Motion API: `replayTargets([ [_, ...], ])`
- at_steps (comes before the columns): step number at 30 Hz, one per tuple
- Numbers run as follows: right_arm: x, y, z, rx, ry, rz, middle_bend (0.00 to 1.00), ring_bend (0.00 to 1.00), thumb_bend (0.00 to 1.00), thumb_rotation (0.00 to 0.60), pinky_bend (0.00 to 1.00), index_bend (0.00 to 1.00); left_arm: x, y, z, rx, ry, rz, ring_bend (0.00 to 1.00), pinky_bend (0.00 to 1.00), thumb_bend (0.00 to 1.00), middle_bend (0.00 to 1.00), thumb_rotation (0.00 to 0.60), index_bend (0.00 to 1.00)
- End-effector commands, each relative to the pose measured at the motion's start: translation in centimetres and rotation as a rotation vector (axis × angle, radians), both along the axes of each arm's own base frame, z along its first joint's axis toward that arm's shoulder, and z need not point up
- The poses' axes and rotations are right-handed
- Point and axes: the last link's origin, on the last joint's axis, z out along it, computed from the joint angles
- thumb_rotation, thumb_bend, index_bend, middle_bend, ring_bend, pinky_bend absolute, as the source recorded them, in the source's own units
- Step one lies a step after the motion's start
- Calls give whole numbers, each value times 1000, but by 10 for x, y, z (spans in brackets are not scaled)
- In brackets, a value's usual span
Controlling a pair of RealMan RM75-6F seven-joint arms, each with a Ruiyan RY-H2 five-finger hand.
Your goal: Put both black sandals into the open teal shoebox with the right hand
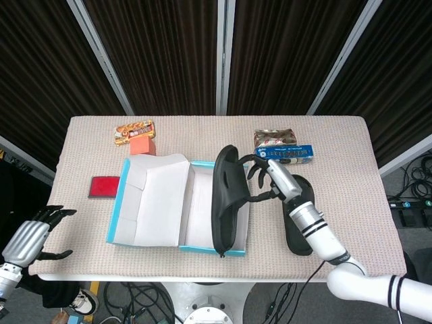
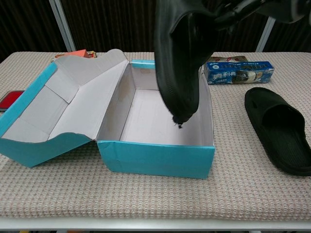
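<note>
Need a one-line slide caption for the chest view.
Right hand holds one black sandal above the open teal shoebox; the second sandal lies on the table to its right.

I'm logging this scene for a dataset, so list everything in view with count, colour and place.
Open teal cardboard shoebox: one, teal outside, white inside, table centre, lid folded open to the left.
Black rubber sandals: two; one held over the box, one lying right of the box.
Flat red item: one, left of the box.
Orange block: one, behind the lid.
Snack packet: one, orange-brown, far left.
Blue carton: one, far right.
Brown foil packet: one, behind the carton.
Right robot hand: silver and black, holds the lifted sandal.
Left robot hand: empty, off the table's left edge.
</note>
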Motion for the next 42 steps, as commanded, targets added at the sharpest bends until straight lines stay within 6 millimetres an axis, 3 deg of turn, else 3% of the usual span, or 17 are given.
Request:
replayTargets([
  [1,7,-1,-39,2,-51,12,525,459,221,600,649,582,-3,0,3,9,-3,7,113,127,21,229,600,192],
  [7,22,-6,-79,-6,-149,-7,525,460,223,600,649,583,-10,0,6,20,-5,19,113,127,21,229,600,192],
  [14,41,-12,-103,29,-243,-18,525,460,222,600,649,583,-13,1,9,28,-6,22,113,127,22,229,600,192],
  [20,47,-20,-115,47,-243,-29,525,460,223,600,649,584,-15,1,8,27,-7,25,113,127,21,229,600,192],
  [42,26,-24,-134,66,-97,-42,525,460,223,600,649,585,-18,1,7,19,-4,34,113,127,21,229,600,192],
])
